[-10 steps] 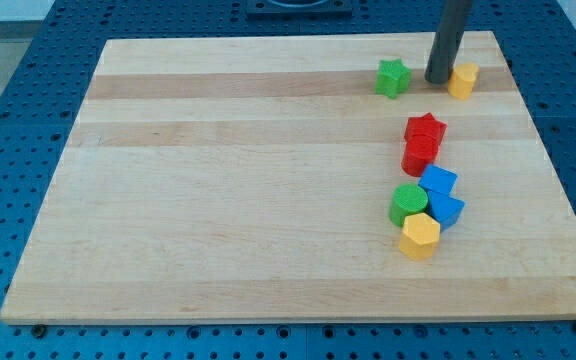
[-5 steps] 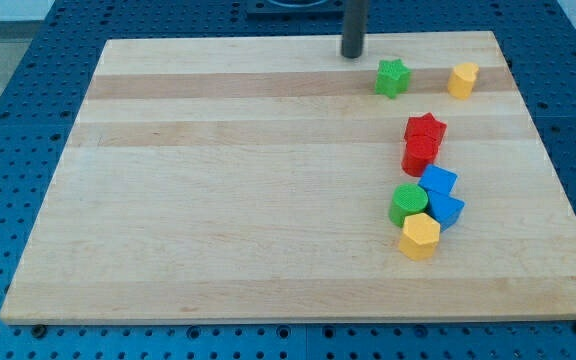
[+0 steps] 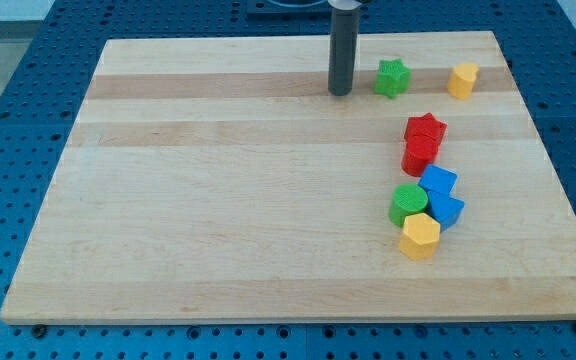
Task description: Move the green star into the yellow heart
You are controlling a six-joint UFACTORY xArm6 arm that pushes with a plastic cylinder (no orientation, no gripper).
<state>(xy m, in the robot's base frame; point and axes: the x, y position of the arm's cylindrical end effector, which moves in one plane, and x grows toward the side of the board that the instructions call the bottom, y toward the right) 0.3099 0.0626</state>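
My tip [image 3: 340,93] rests on the wooden board [image 3: 218,200] just to the view's left of the green star [image 3: 393,77] — near, not touching, holding nothing; the yellow heart [image 3: 461,79] sits apart, to the star's right.

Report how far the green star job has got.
Done: my tip stands on the board just to the view's left of the green star, on the side away from the yellow heart, with a small gap between tip and star. In hand: lining up for a push toward the view's right. Left: the whole push; star and heart lie apart, with bare wooden board between them.
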